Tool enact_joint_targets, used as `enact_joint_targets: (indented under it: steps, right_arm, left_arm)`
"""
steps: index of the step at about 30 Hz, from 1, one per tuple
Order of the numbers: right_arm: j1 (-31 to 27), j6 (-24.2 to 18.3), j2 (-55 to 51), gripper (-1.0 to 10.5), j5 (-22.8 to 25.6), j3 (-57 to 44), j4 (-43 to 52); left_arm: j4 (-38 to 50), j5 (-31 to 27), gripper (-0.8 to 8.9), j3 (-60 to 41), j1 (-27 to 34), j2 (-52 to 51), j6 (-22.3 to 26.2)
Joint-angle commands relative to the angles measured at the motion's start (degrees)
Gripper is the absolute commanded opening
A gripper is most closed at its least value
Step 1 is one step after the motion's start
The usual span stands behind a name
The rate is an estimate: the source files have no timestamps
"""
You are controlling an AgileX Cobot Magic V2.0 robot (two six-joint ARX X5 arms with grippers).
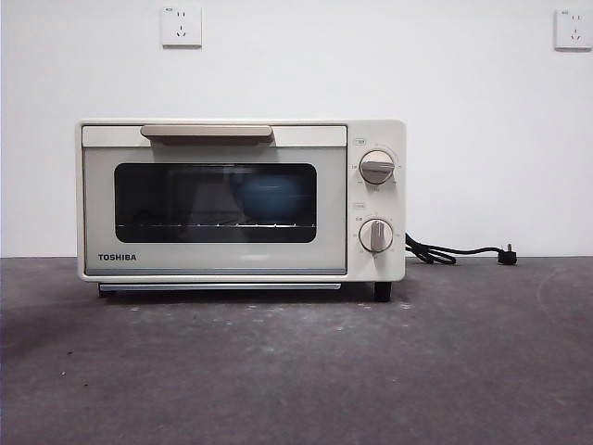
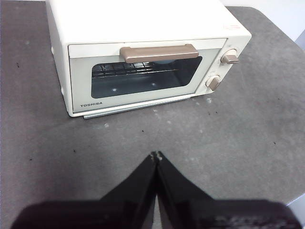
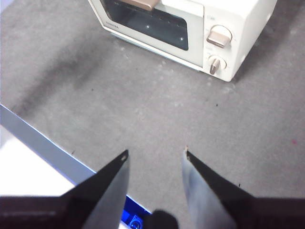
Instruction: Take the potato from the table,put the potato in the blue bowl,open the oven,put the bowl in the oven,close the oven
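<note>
The oven (image 1: pixel 241 199) stood shut on the table (image 1: pixel 296 371), and the blue bowl (image 1: pixel 269 199) was dimly seen behind its glass. Little risk was judged to remain; a door not fully latched could be missed, since its seam was poorly shown. The left gripper (image 2: pixel 156 155) was held with fingers together, the right gripper (image 3: pixel 156 153) with fingers apart, both empty and well back. The potato was hidden, presumably within the bowl.
</note>
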Motion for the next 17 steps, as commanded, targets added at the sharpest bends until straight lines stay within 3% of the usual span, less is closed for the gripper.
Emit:
enact_joint_targets:
  steps: [1,17]
  right_arm:
    - [0.1,-1.4,0.0,-0.2,-0.1,0.1,-0.6]
    - [0.1,0.5,-0.2,0.0,0.3,0.1,0.2]
  left_arm:
    - [-0.1,-0.1,-0.08,-0.1,-0.2,-0.2,0.7]
    - [-0.2,-0.1,-0.04,-0.1,-0.2,-0.1,0.0]
